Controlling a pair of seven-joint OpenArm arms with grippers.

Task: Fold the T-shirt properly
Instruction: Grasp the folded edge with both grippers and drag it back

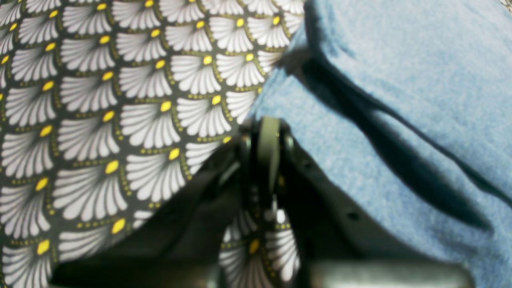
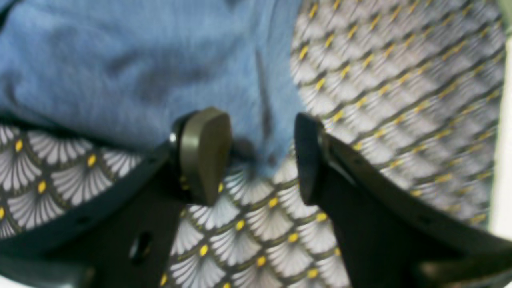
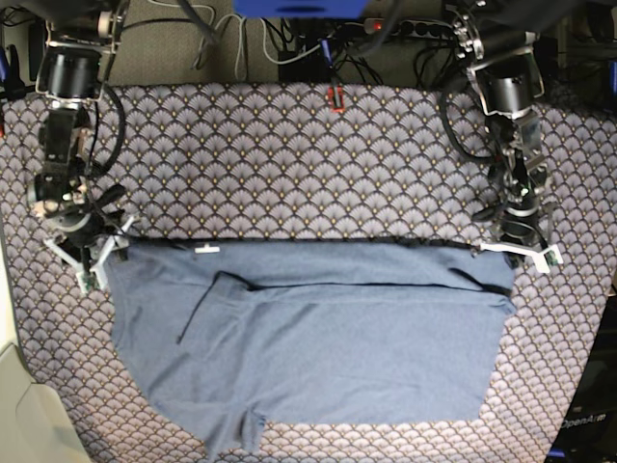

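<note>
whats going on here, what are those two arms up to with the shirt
A two-armed robot is folding a blue T-shirt spread on a scallop-patterned tablecloth. Each arm sits at one far corner of the shirt's top edge. The left gripper has its jaws closed at the shirt's edge, seemingly pinching the cloth, though blur hides the contact. The right gripper is open, its fingers straddling a corner of the fabric without clamping it. The shirt lies flat with some creases.

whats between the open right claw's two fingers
A corner of the T-shirt hangs into the right claw gap, with the tablecloth behind it; the right wrist view shows it.
</note>
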